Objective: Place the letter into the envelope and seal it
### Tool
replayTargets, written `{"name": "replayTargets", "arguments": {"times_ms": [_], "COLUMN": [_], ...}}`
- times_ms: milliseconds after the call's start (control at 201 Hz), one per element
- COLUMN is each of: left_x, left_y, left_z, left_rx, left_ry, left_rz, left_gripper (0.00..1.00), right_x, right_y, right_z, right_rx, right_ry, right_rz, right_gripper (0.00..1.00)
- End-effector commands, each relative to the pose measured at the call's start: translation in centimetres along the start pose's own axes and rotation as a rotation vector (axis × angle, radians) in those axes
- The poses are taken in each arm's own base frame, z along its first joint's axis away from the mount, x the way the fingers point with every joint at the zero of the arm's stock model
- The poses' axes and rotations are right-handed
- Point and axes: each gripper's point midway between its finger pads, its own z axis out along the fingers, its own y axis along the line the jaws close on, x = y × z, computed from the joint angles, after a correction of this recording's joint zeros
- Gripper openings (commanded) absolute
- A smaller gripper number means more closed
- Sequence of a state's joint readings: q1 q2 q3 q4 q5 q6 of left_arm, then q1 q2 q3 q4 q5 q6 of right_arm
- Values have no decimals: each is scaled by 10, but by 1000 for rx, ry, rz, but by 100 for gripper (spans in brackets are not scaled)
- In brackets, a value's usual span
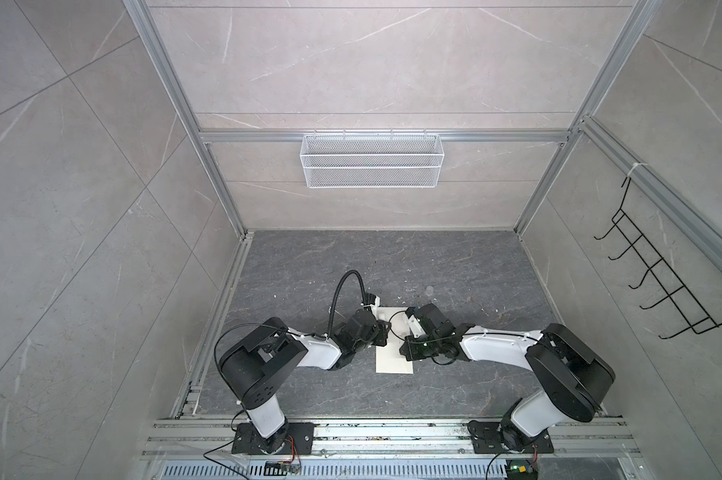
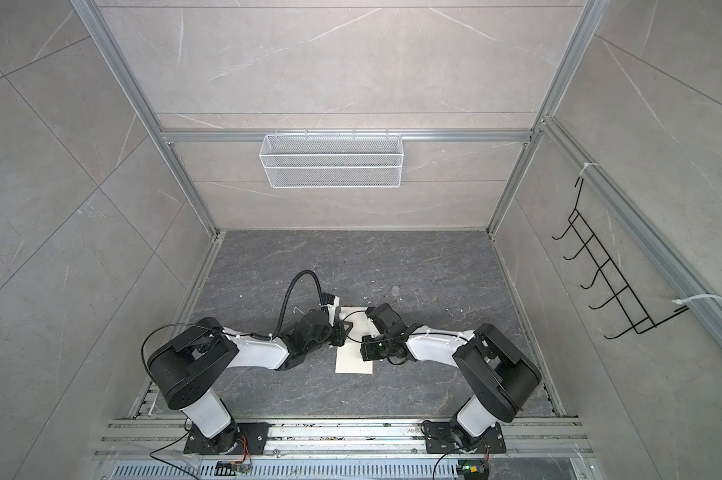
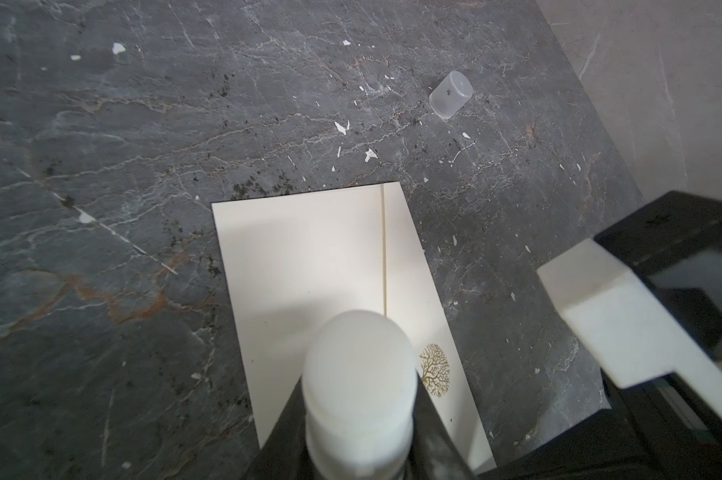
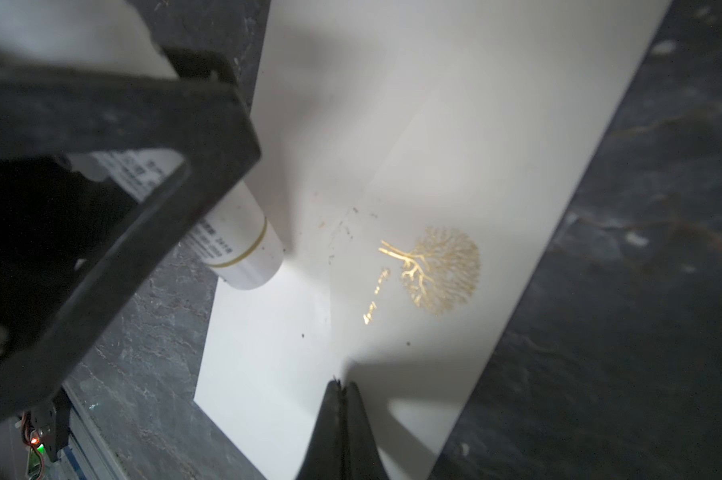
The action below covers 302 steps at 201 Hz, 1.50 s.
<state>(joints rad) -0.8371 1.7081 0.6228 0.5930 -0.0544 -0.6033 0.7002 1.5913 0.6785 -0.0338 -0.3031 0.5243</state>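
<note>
Right wrist view: the envelope point(image 4: 455, 124) lies flat in the middle of the table point(image 4: 642, 291), long axis front to back. The right gripper point(image 4: 342, 399), pinched shut, rests beside its gold emblem point(image 4: 438, 270); the left gripper point(image 3: 359, 440) clasps a glue stick point(image 4: 247, 257), tip at the envelope's left edge. No letter shows.

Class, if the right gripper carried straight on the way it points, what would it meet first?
The right gripper would probably meet the envelope first, near its gold emblem; depth is unclear.
</note>
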Motion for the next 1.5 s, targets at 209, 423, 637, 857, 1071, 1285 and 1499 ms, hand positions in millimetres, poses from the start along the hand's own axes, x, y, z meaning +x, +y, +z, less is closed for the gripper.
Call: {"name": "replayTargets", "arguments": {"times_ms": [209,423,637,857,1071,1285,1499], "left_x": [0,1,1,0,-2,-25,-67], "left_y": [7,9,10,11,8,-14,-50], "left_z": [4,2,1,-1,-2,-14,-47], "left_rx": [-35,-42,-47,-52,-46,29,136], "left_ry": [-1,-1,-1,-4,-9,-55,-133], "left_rz": [5,6,8,8,4,-31,-29], "left_gripper": [0,0,0,0,0,0,0], "right_x": [-4,-28,-40,-58,-68,-109,-122], "right_y": [-22,-25,-41,-66,-47,3,33], "right_z": [13,22,23,19,16,-48,-121], "right_rx": [128,109,102,117,15,-113,-152], "right_ry": [43,21,12,-10,-38,-261,-457], "right_rz": [48,82,114,179,150,21,-78], "right_gripper": [0,0,0,0,0,26,60]}}
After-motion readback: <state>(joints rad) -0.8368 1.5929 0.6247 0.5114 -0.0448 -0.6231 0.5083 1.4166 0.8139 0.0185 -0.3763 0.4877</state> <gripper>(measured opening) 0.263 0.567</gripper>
